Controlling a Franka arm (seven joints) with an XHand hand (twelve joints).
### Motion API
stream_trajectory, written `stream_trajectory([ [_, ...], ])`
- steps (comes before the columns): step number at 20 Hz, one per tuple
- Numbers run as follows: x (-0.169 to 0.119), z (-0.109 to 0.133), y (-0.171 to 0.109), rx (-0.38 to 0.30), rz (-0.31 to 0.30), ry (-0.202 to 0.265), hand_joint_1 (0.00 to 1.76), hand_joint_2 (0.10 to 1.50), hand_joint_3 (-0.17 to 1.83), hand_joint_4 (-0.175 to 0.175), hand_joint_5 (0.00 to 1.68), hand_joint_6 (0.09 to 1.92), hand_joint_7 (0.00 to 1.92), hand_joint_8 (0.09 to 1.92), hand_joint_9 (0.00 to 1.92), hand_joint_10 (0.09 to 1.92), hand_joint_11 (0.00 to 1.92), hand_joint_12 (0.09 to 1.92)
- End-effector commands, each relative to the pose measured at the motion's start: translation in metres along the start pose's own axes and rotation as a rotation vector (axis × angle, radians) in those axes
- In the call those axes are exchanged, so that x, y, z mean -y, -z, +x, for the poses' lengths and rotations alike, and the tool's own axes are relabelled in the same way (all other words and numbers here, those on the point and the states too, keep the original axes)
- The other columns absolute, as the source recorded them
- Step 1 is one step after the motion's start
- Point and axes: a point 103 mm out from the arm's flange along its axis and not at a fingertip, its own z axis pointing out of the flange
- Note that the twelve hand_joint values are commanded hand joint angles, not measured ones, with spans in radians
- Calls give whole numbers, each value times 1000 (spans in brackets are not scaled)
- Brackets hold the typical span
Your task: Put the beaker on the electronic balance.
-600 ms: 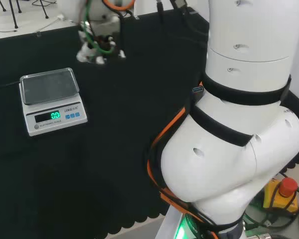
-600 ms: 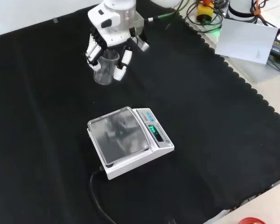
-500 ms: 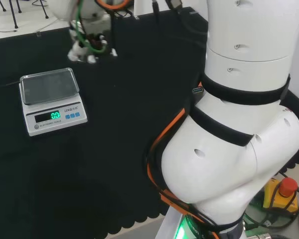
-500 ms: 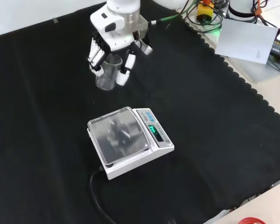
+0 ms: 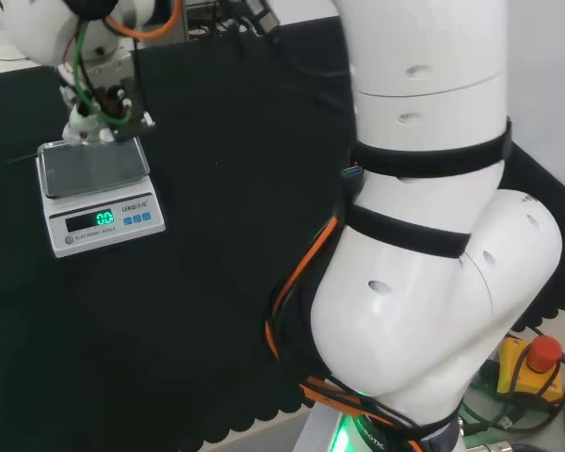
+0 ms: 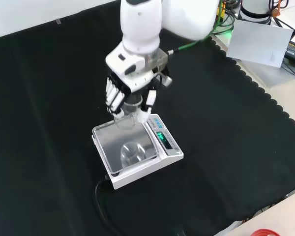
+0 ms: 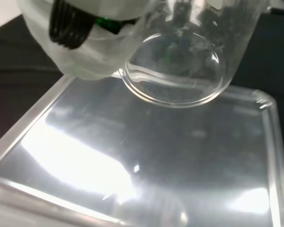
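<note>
Over the balance in the head view, the hand hangs at the pan's far edge, where half a second ago it was off to the right above bare cloth. That shift puts the carry close to its end; what seems left is the lowering and the release.

From the front view, the hand has come down the frame from the top to the pan's upper rim. It points downward from the wrist, its fingers curled round the clear beaker, thumb side toward the green display. The beaker is upright and looks to be just above the pan, over its upper part rather than its middle. A reflection of it shows on the pan. The black tabletop around the balance is bare.

Through the wrist view, the beaker's round base floats over the shiny pan, apparently not yet touching.
</note>
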Motion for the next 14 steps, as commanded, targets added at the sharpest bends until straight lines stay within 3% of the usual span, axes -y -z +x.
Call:
stream_trajectory([
  [1, -22, 16, -54, 50, 68, 2, 1229, 740, 755, 59, 994, 1192, 1019, 1157, 1199, 916, 1323, 789],
  [4, -28, 11, -67, 4, 65, 7, 1232, 731, 765, 60, 1002, 1185, 1026, 1150, 1202, 913, 1324, 788],
  [8, -33, 5, -79, 30, 96, 18, 1232, 727, 770, 61, 1005, 1181, 1030, 1145, 1203, 912, 1326, 787],
  [9, -33, -2, -79, -2, 104, 4, 1195, 739, 750, 5, 999, 1176, 1007, 1164, 1204, 899, 1329, 790],
  [11, -33, -7, -76, -44, 116, 3, 1016, 590, 700, -28, 433, 847, 704, 1071, 987, 787, 923, 1055],
  [12, -32, -10, -71, -62, 101, 2, 890, 543, 626, -29, 233, 535, 520, 1010, 800, 760, 643, 1223],
  [14, -32, -12, -64, -76, 89, 2, 730, 527, 454, -19, 56, 148, 288, 930, 518, 802, 293, 1440],
])
